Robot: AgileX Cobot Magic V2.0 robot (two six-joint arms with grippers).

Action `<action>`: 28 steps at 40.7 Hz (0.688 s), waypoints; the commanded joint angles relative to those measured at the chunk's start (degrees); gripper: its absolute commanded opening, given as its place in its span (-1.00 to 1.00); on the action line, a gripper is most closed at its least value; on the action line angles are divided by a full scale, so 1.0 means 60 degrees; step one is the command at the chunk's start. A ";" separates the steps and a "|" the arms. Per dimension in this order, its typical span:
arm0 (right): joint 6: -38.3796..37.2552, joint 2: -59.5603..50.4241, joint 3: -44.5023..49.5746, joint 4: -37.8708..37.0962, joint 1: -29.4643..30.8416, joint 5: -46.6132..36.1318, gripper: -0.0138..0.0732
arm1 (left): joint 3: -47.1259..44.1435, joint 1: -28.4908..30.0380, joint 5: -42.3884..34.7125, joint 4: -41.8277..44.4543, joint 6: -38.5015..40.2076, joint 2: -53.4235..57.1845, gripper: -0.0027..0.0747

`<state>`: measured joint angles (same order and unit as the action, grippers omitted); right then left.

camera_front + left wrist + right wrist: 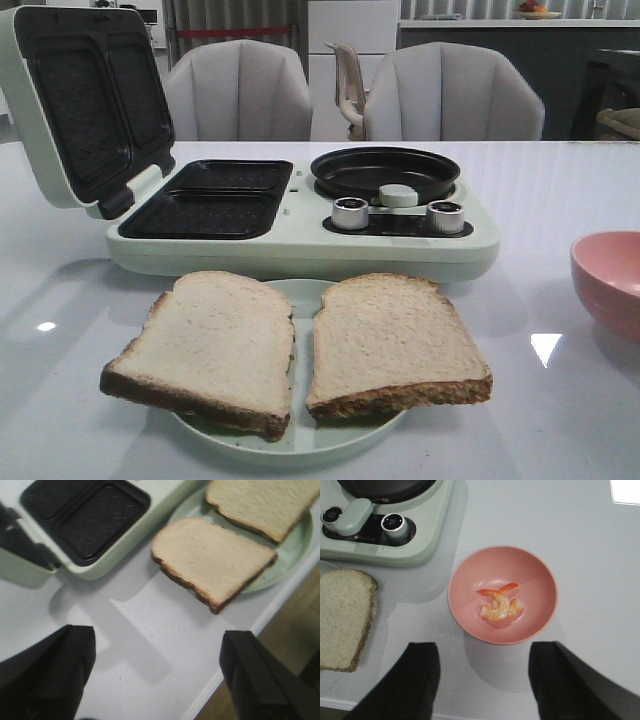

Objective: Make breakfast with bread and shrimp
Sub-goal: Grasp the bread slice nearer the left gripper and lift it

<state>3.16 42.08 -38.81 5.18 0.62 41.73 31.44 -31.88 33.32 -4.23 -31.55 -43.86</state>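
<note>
Pre-grasp stage: both grippers wide open and empty, left gripper (157, 672) hovering near bread (300, 345) on green plate (300, 445), right gripper (485, 680) above shrimp (501, 605) in pink bowl (465, 575); next likely move bread to open maker (200, 200).

Left gripper (157, 675) and right gripper (482, 680): broad, matte black, wedge-shaped fingers

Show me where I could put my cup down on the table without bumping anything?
The bare table right of the breakfast maker, behind the pink bowl, is free. So is the strip between the plate and that bowl. The middle is crowded: two bread slices fill the plate, right against the breakfast maker.
</note>
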 commanded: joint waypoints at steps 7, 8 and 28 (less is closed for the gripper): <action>0.0078 -0.0004 -0.0343 -0.0067 -0.0011 -0.0586 0.48 | -0.0005 -0.2755 -0.0977 0.3059 0.1101 -0.1483 0.49; 0.0078 -0.0004 -0.0343 -0.0067 -0.0011 -0.0586 0.48 | -0.0005 -0.3036 -0.0977 0.3567 0.1616 -0.1729 0.48; 0.0078 -0.0004 -0.0343 -0.0067 -0.0011 -0.0586 0.48 | 0.0497 -0.4745 -0.0796 1.0881 0.6964 -0.5963 0.40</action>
<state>3.16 42.08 -38.81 5.18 0.62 41.73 31.65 -60.29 29.22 56.25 6.30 -78.09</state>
